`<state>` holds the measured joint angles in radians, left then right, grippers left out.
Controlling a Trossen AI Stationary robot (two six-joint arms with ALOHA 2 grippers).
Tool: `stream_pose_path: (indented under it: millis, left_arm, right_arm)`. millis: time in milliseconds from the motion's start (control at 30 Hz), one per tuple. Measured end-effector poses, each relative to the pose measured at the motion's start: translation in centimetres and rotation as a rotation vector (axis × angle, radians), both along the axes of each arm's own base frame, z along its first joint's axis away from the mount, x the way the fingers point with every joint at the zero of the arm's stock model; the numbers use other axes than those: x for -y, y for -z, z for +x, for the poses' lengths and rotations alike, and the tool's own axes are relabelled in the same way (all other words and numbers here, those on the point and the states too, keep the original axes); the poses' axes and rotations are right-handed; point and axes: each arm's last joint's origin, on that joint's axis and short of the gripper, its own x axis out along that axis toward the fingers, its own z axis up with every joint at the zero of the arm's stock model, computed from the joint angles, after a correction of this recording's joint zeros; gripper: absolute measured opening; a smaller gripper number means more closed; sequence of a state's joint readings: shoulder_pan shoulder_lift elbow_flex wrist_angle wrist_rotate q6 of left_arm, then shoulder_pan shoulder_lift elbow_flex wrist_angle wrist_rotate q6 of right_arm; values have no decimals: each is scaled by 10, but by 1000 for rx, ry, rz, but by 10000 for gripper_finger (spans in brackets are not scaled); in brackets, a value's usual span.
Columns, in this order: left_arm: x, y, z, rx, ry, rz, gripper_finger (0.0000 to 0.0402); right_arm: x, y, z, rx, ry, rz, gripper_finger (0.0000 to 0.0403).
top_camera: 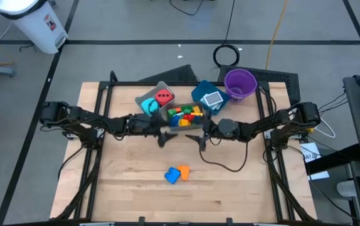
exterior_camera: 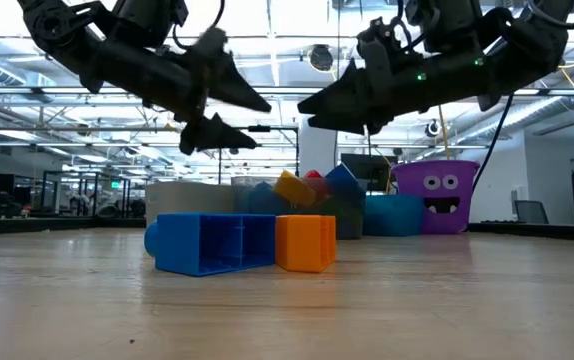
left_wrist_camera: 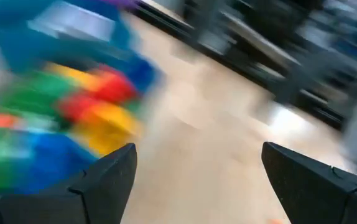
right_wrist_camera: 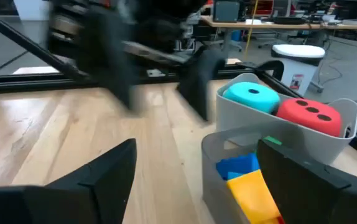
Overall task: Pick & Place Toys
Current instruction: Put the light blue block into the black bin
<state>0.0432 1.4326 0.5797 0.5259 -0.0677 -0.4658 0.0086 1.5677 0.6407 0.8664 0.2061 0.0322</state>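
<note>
Both grippers, left [top_camera: 163, 137] and right [top_camera: 200, 139], hang released and empty beside the brick bin [top_camera: 184, 127]; blue [top_camera: 172, 175] and orange bricks [top_camera: 184, 171] await pickup.

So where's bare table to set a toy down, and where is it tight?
Bare wood lies on either side of the blue brick and orange brick, toward the table's front corners. It is crowded at the back: grey bin, dark bin, teal bin, purple cup, with both pincers hanging beside them.
</note>
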Motion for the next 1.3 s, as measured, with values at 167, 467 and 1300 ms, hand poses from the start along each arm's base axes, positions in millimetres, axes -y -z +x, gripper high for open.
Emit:
stream_pose_path:
  millis: [167,467,1300]
  left_arm:
    - [45,0,-1,-26,292,-12,349]
    - [130,6,-25,-102,562,329,349]
    - [136,75,22,-356,712,-13,348]
  right_arm:
    - [-2,2,0,-28,-11,-29,295]
    - [-2,2,0,-25,-10,-36,286]
    - [-2,3,-1,-44,-11,-36,279]
